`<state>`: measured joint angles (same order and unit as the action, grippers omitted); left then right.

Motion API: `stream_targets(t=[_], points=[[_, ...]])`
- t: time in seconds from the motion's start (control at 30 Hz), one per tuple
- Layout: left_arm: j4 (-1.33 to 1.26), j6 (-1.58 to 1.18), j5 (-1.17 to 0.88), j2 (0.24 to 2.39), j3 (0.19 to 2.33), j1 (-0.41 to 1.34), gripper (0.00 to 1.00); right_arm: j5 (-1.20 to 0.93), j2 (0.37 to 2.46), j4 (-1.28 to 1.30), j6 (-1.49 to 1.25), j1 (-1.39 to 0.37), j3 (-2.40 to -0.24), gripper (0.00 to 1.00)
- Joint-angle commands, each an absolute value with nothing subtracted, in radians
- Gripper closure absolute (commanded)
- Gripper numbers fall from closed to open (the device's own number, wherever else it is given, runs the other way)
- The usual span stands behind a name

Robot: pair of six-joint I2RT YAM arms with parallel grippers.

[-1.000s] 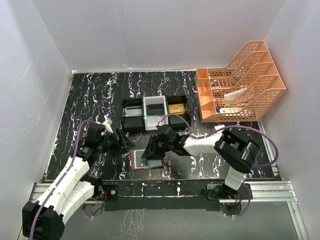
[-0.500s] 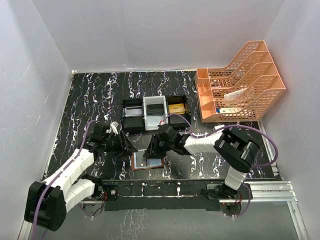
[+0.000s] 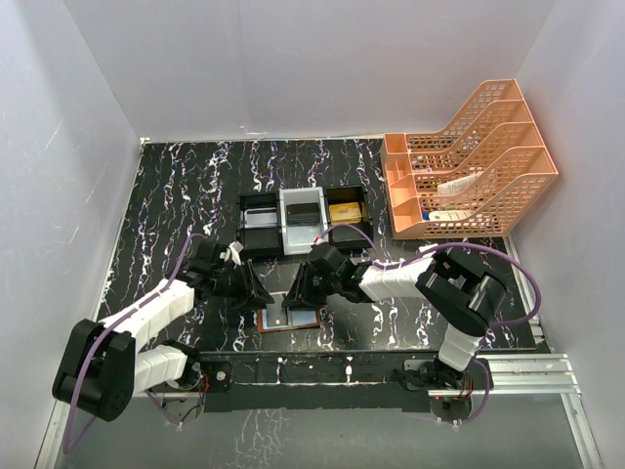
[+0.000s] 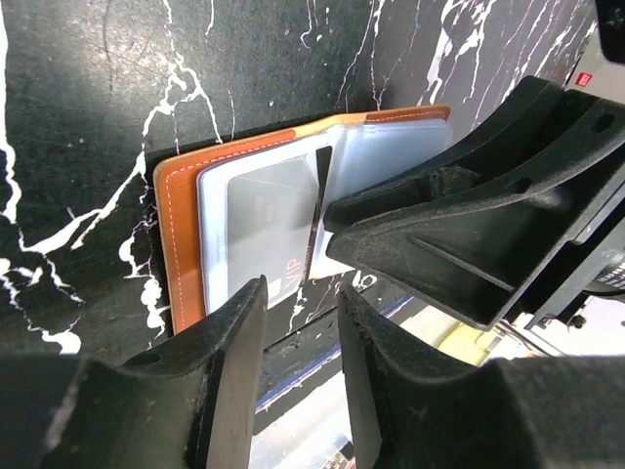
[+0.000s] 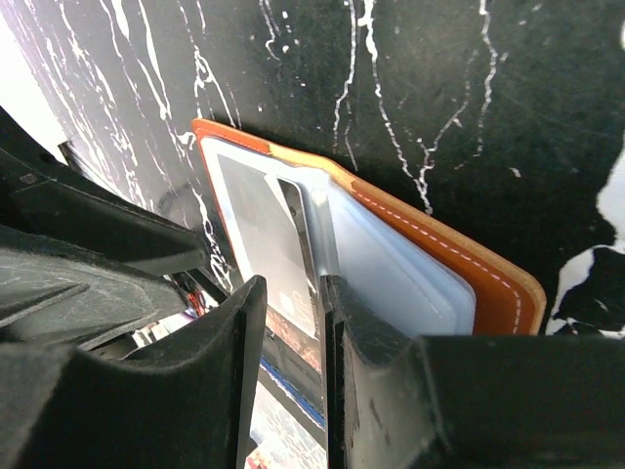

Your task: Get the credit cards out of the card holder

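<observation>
The brown card holder (image 3: 289, 315) lies spread open near the table's front edge. It also shows in the left wrist view (image 4: 181, 234) and the right wrist view (image 5: 479, 278). A grey-blue credit card (image 4: 264, 220) marked VIP sits in its left pocket, and it shows in the right wrist view too (image 5: 256, 220). A thin pocket leaf (image 4: 318, 210) stands on edge at the middle. My left gripper (image 4: 301, 293) is open and empty over the holder's left near edge. My right gripper (image 5: 291, 288) is narrowly open at the holder's middle, with the leaf's edge running into its gap.
A black-and-white compartment tray (image 3: 262, 227) stands behind the holder, with a gold block (image 3: 343, 211) in its right cell. An orange file rack (image 3: 469, 161) stands at the back right. The metal front rail (image 3: 322, 369) lies just below the holder. White walls enclose the table.
My left arm has swung right and stretched low toward the holder, bringing its gripper to the holder's left edge. The right gripper has stayed at the holder's middle.
</observation>
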<state>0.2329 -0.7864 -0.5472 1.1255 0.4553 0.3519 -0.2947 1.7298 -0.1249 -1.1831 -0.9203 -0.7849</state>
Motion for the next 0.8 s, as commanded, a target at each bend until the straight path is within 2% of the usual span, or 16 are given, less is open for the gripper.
stream_targets(t=[0.0,0.07,0.13,0.3,0.77], points=[[0.196,-0.793,-0.549,1.169,0.44,0.384,0.68,-0.299,1.735,-0.155,-1.199,-0.913,-0.767,0.74],[0.211,-0.793,-0.51,1.191,0.444,0.401,0.76,-0.301,1.76,-0.154,-1.201,-0.912,-0.766,0.74],[0.242,-0.792,-0.456,1.18,0.445,0.415,0.8,-0.302,1.766,-0.155,-1.204,-0.911,-0.763,0.74],[0.235,-0.799,-0.43,1.134,0.416,0.419,0.8,-0.305,1.765,-0.159,-1.209,-0.907,-0.756,0.75],[0.228,-0.767,-0.44,1.212,0.395,0.433,0.85,-0.316,1.78,-0.162,-1.21,-0.905,-0.761,0.79]])
